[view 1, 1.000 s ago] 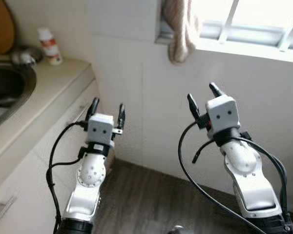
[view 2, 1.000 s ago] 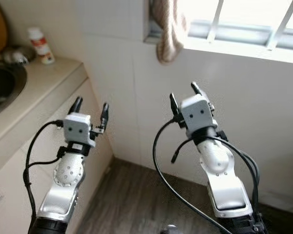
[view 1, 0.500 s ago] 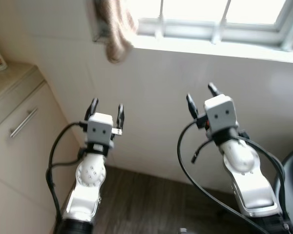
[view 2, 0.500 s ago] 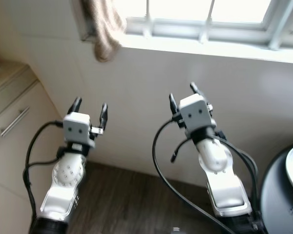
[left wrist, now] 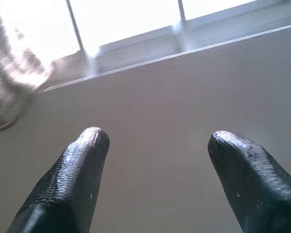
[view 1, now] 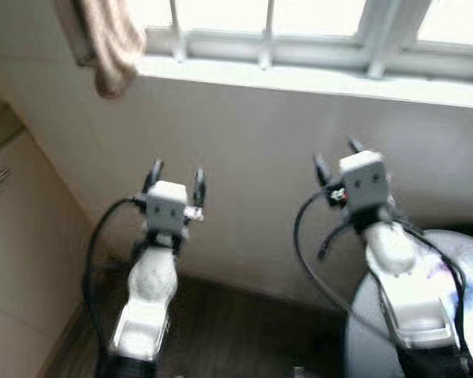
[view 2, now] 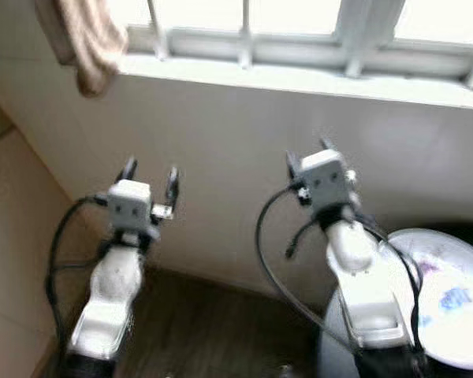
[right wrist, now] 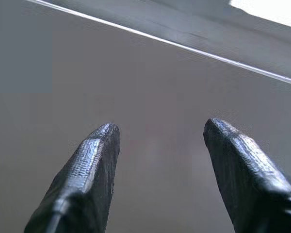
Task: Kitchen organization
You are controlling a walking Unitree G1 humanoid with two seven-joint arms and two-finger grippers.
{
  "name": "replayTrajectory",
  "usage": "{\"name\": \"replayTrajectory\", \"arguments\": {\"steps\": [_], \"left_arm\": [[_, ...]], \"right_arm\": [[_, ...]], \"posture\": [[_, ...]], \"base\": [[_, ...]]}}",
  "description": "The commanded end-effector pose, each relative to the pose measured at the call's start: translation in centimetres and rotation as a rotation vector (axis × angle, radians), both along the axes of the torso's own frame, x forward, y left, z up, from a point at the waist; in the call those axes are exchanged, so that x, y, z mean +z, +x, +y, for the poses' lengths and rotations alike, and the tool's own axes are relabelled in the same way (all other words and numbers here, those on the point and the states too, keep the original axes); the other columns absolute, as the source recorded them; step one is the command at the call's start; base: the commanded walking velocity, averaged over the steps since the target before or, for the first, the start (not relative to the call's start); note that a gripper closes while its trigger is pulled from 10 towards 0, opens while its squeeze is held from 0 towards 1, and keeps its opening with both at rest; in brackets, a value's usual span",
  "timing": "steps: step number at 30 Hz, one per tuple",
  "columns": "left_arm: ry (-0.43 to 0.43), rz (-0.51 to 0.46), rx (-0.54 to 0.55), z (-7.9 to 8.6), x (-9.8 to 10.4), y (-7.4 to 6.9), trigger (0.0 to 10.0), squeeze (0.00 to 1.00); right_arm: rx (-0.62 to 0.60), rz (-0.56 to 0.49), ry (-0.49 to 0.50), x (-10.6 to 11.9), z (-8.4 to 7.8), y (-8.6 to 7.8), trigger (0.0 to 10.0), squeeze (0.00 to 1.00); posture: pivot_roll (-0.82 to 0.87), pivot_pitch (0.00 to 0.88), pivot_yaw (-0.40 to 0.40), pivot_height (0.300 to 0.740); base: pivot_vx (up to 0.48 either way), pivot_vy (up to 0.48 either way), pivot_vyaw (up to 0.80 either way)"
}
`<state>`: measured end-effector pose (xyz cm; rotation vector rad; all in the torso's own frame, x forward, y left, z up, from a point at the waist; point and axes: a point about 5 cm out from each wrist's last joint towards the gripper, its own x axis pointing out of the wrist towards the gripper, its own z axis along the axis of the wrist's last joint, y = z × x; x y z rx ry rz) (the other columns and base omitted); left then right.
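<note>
Both arms are raised in front of a white tiled wall (view 1: 252,150) under a window. My left gripper (view 1: 176,174) is open and holds nothing; in the left wrist view its black fingertips (left wrist: 87,145) stand wide apart against the wall. My right gripper (view 1: 337,156) is open and holds nothing too, its fingertips (right wrist: 104,141) apart before the wall. At the lower right a white plate (view 2: 457,307) with blue marks lies on a dark round table (view 1: 359,339), partly hidden behind my right arm.
A beige towel (view 1: 110,39) hangs from the window ledge (view 1: 299,75) at the upper left. A beige cabinet front (view 1: 16,236) stands at the left edge. Dark wood floor (view 1: 236,331) runs between the arms below the wall.
The camera has swung to the right: the sink, counter and bottle have left the picture, the towel has slid left, and the round table with the plate has come in at the right. Both grippers stay open.
</note>
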<state>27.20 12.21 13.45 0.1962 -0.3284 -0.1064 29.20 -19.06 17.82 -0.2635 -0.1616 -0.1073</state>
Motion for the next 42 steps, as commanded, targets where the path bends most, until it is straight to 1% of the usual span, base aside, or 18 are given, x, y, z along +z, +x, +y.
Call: {"name": "replayTrajectory", "arguments": {"steps": [1, 2, 4, 5, 6, 7, 10, 13, 16, 18, 26, 29, 30, 31, 32, 35, 42], "left_arm": [[0.010, -0.007, 0.019, 0.7, 0.2, 0.1, 10.0, 0.00], [0.010, -0.004, 0.020, 0.7, 0.1, 0.1, 10.0, 0.00], [0.010, -0.003, 0.020, 0.7, 0.1, 0.1, 10.0, 0.00], [-0.002, 0.012, 0.025, 0.8, 0.0, 0.2, 10.0, 0.00], [-0.002, 0.012, 0.025, 0.8, 0.0, 0.2, 10.0, 0.00], [-0.005, 0.020, 0.025, 0.9, -0.1, 0.2, 10.0, 0.00], [-0.002, 0.027, 0.021, 0.9, -0.1, 0.2, 10.0, 0.00], [-0.001, 0.030, 0.019, 0.8, -0.2, 0.3, 10.0, 0.00], [0.001, 0.024, 0.016, 0.8, -0.1, 0.2, 10.0, 0.00], [-0.005, 0.020, 0.018, 0.9, -0.1, 0.2, 10.0, 0.00], [0.002, 0.015, 0.015, 0.8, 0.0, 0.2, 10.0, 0.00], [0.005, 0.016, 0.014, 0.8, 0.0, 0.2, 10.0, 0.00], [0.006, 0.016, 0.014, 0.8, 0.0, 0.2, 10.0, 0.00], [0.006, 0.016, 0.014, 0.8, 0.0, 0.2, 10.0, 0.00], [0.007, 0.016, 0.014, 0.8, -0.1, 0.2, 10.0, 0.00], [0.009, 0.017, 0.013, 0.8, -0.1, 0.2, 10.0, 0.00], [0.013, 0.019, 0.009, 0.7, -0.1, 0.2, 10.0, 0.00]], "right_arm": [[-0.091, 0.046, 0.091, -0.6, -1.2, 0.1, 10.0, 0.00], [-0.135, 0.067, 0.103, -1.0, -1.9, 0.1, 10.0, 0.00], [-0.155, 0.077, 0.095, -1.1, -2.2, 0.0, 10.0, 0.00], [-0.192, 0.092, 0.116, -1.4, -2.7, -0.1, 10.0, 0.00], [-0.192, 0.092, 0.116, -1.4, -2.7, -0.1, 10.0, 0.00], [-0.223, 0.098, 0.145, -1.6, -3.0, -0.2, 10.0, 0.00], [-0.258, 0.104, 0.176, -1.6, -3.2, -0.2, 10.0, 0.00], [-0.299, 0.120, 0.227, -1.8, -3.5, -0.2, 10.0, 0.00], [-0.363, 0.150, 0.337, -2.4, -4.3, -0.4, 10.0, 0.00], [-0.373, 0.153, 0.339, -2.4, -4.4, -0.4, 10.0, 0.00], [-0.410, 0.173, 0.364, -2.6, -4.7, -0.5, 10.0, 0.00], [-0.443, 0.193, 0.411, -3.1, -5.1, -0.7, 10.0, 0.00], [-0.454, 0.200, 0.431, -3.2, -5.3, -0.8, 10.0, 0.00], [-0.454, 0.200, 0.431, -3.2, -5.3, -0.8, 10.0, 0.00], [-0.475, 0.211, 0.468, -3.5, -5.6, -0.9, 10.0, 0.00], [-0.496, 0.223, 0.504, -3.8, -6.0, -1.0, 10.0, 0.00], [-0.511, 0.258, 0.595, -4.6, -6.6, -0.9, 10.0, 0.00]], "posture": [[-0.19, 0.000, 0.018, 0.740], [-0.19, 0.000, 0.018, 0.740], [-0.19, 0.000, 0.018, 0.740], [-0.19, 0.000, 0.019, 0.740], [-0.19, 0.000, 0.019, 0.740], [-0.19, 0.000, 0.020, 0.740], [-0.19, 0.000, 0.021, 0.740], [-0.19, 0.000, 0.022, 0.740], [-0.19, 0.000, 0.023, 0.740], [-0.19, 0.000, 0.024, 0.740], [-0.19, 0.000, 0.026, 0.740], [-0.19, 0.000, 0.026, 0.740], [-0.19, 0.000, 0.026, 0.740], [-0.19, 0.000, 0.026, 0.740], [-0.19, 0.000, 0.026, 0.740], [-0.19, 0.000, 0.026, 0.740], [-0.19, 0.000, 0.026, 0.740]], "base": [[0.000, 0.000, -0.80], [0.000, 0.000, -0.80], [0.000, 0.000, -0.80], [0.000, 0.000, -0.80], [0.000, 0.000, -0.80], [0.000, 0.000, -0.80], [0.000, 0.429, -0.80], [0.000, 0.480, -0.80], [0.000, 0.480, -0.80], [0.000, 0.349, -0.80], [0.000, 0.000, -0.80], [0.000, 0.000, -0.77], [0.000, 0.000, 0.00], [0.000, 0.000, 0.00], [0.000, 0.000, 0.00], [0.000, 0.000, 0.00], [0.000, 0.000, 0.00]]}}
